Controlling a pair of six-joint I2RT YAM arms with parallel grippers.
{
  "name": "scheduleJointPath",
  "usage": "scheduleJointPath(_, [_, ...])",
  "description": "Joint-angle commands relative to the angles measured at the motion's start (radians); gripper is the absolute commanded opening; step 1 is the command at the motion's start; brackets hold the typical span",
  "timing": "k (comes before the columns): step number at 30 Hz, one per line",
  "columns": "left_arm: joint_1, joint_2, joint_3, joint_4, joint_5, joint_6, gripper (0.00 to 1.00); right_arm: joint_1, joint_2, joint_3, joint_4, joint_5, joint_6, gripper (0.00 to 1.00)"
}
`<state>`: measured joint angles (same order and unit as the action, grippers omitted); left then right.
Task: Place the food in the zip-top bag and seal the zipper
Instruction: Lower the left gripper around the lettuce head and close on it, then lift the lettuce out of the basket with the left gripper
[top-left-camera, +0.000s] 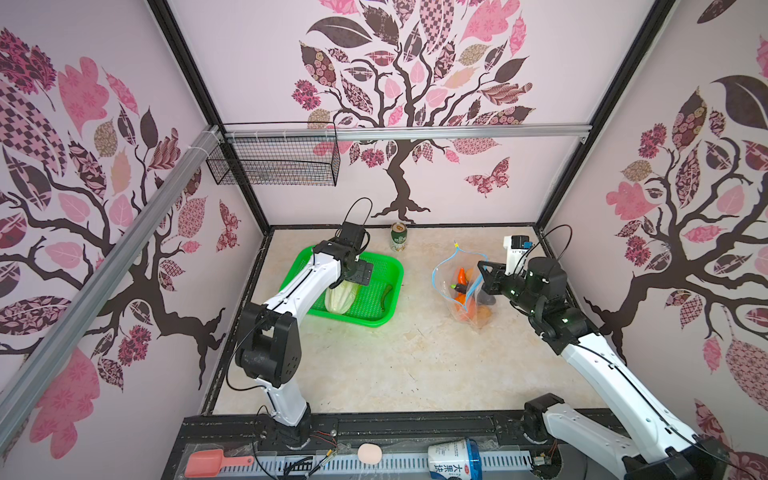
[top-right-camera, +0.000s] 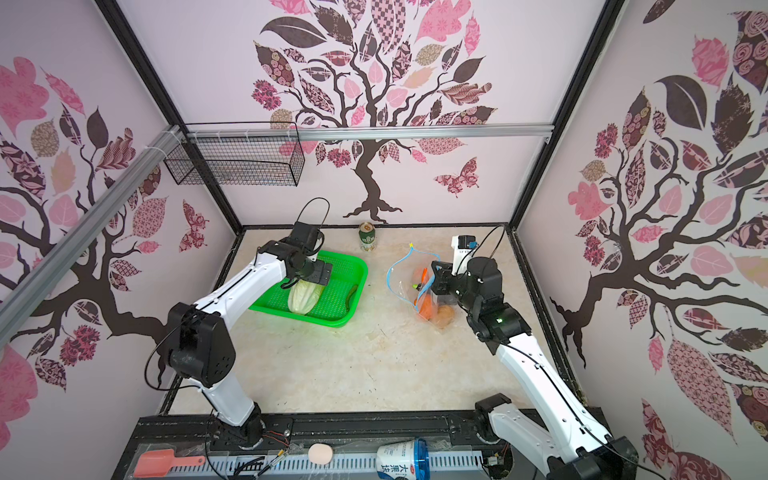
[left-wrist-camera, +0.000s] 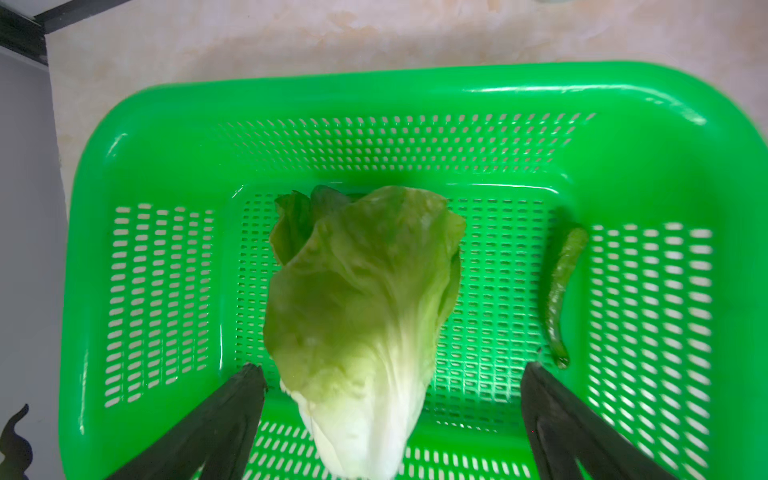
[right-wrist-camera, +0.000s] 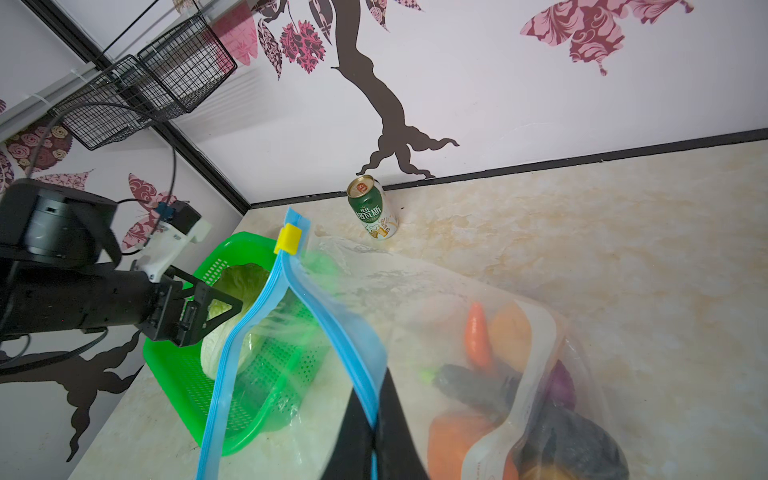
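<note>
A white-and-green napa cabbage (left-wrist-camera: 357, 316) lies in the green perforated basket (left-wrist-camera: 415, 91), with a thin green pepper (left-wrist-camera: 561, 291) beside it. My left gripper (left-wrist-camera: 392, 368) hangs open over the cabbage's white stem end, one finger on each side, apart from it; both top views show it above the cabbage (top-left-camera: 340, 297). On the right stands the clear zip-top bag (right-wrist-camera: 415, 299), its mouth gaping, holding a carrot (right-wrist-camera: 477, 332), a purple onion (right-wrist-camera: 563, 382) and other orange and dark pieces. My right gripper (right-wrist-camera: 376, 428) is shut on the light-blue zipper (right-wrist-camera: 328, 328). The yellow slider (right-wrist-camera: 287, 240) sits at the zipper's far end.
A green drink can (top-left-camera: 398, 237) stands by the back wall between basket and bag. A black wire basket (top-left-camera: 274, 160) hangs on the back left wall. On the front rail lie a pink scoop (top-left-camera: 208, 461) and a white tub (top-left-camera: 455, 457).
</note>
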<state>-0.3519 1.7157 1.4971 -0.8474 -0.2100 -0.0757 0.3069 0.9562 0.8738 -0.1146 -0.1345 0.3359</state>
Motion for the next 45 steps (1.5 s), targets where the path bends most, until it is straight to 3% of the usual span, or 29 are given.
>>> scheduleJointPath(1, [0.008,-0.090,-0.073,-0.020,0.015,-0.054,0.99,-0.003,-0.014,0.004,0.019,-0.003,-0.001,0.00])
scheduleJointPath(4, [0.035,-0.129,-0.141,0.008,0.023,-0.070,0.99,-0.003,-0.017,0.004,0.018,-0.005,-0.001,0.00])
scheduleJointPath(11, [0.204,-0.172,-0.260,0.100,0.243,-0.156,0.99,-0.003,-0.020,0.005,0.015,-0.004,-0.001,0.00])
scheduleJointPath(15, [0.256,-0.156,-0.293,0.143,0.334,-0.159,0.98,-0.003,-0.016,0.005,0.016,-0.007,0.000,0.00])
scheduleJointPath(22, [0.275,-0.053,-0.291,0.160,0.454,-0.118,0.99,-0.005,-0.017,0.006,0.018,0.000,-0.003,0.00])
scheduleJointPath(31, [0.284,0.075,-0.223,0.136,0.414,-0.077,0.99,-0.005,-0.022,-0.001,0.026,0.004,-0.001,0.00])
scheduleJointPath(45, [0.281,0.197,-0.156,0.171,0.550,-0.073,0.99,-0.006,-0.007,-0.001,0.029,0.011,-0.003,0.00])
